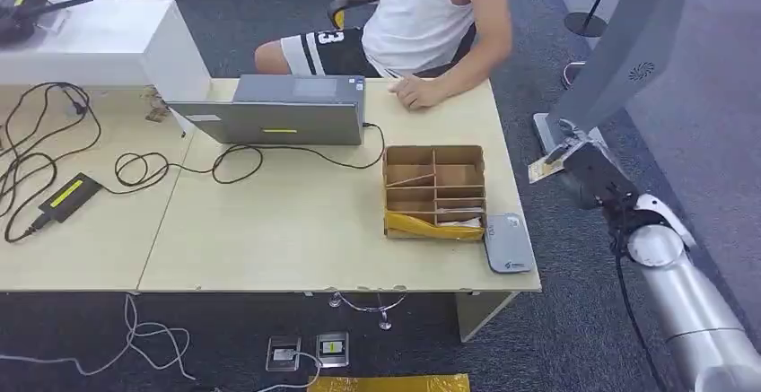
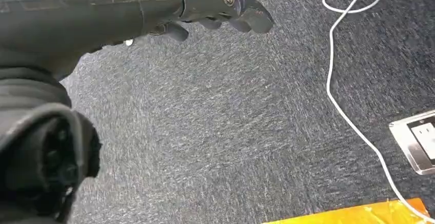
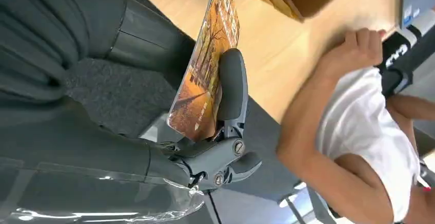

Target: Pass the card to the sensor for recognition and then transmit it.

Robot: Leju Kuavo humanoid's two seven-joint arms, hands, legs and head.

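My right hand [image 3: 225,126] has its fingers clamped on the card [image 3: 205,75], an orange autumn-looking picture card, pinched flat between the thumb and a finger [image 3: 232,88] so it sticks out past the hand. From the head view that same right hand [image 1: 583,169] sits out past the right end of the table, over the carpet, with the card [image 1: 542,170] poking toward the table edge but not over it. Just beyond it is the grey base and slanted post of a stand [image 1: 619,60]. My left hand [image 2: 215,8] hangs down over the dark grey carpet [image 2: 231,121] with its fingers loosely apart, nothing in it; a white cable [image 2: 354,121] and a floor socket [image 2: 418,142] are down there too. On the light wood table [image 1: 296,230], the grey sensor pad [image 1: 507,242] lies at the near right corner, touching or just beside a cardboard divider box [image 1: 435,192] that has yellow tape along its front outside wall. Further back there's a grey laptop [image 1: 278,109] with its cable trailing off, and a black power brick [image 1: 67,196] with looped wires on the left table. A person in a white tank top [image 1: 422,15] sits at the far side, one hand [image 1: 417,93] resting on the tabletop near the laptop.
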